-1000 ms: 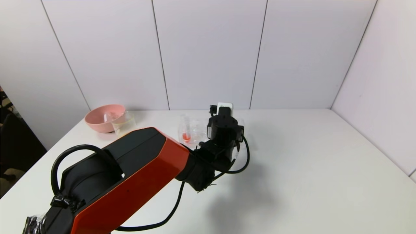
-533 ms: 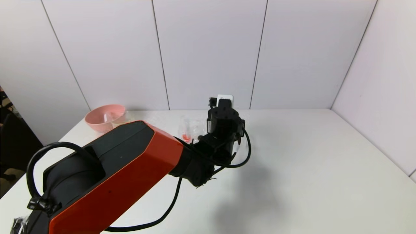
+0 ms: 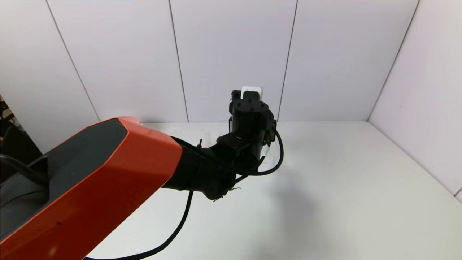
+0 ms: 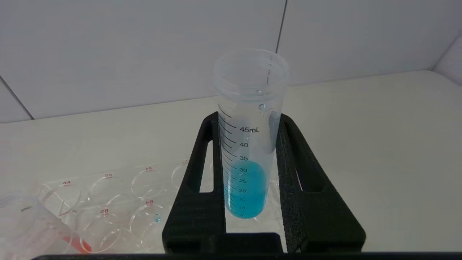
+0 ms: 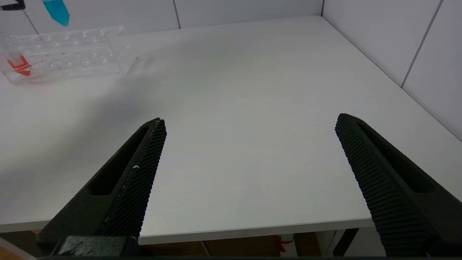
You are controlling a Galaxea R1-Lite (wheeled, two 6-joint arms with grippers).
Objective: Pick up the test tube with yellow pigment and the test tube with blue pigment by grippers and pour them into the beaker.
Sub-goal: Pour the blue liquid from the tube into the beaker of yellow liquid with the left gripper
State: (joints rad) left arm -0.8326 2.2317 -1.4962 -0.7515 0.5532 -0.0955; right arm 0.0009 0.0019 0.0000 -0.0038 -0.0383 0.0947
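The test tube with blue pigment [image 4: 249, 144] is a clear marked tube with blue liquid in its lower part. It stands upright between the black fingers of my left gripper [image 4: 249, 119], which is shut on it. The right wrist view shows its blue tip [image 5: 57, 12] hanging in the air above the clear rack [image 5: 65, 54]. In the head view my left wrist [image 3: 249, 122] is raised over the far middle of the table and hides the tube. My right gripper [image 5: 251, 122] is open and empty at the table's near edge. The test tube with yellow pigment and the beaker are out of view.
The clear rack [image 4: 108, 187] lies below and beside the held tube, with a red-liquid tube [image 5: 20, 66] leaning at one end. My orange left arm [image 3: 90, 180] fills the left of the head view. The white table [image 3: 343, 180] meets walls at the back and right.
My left arm has risen from the rack, lifting the blue tube. The orange arm now hides the rack, the pink bowl and the beaker beside it in the head view.
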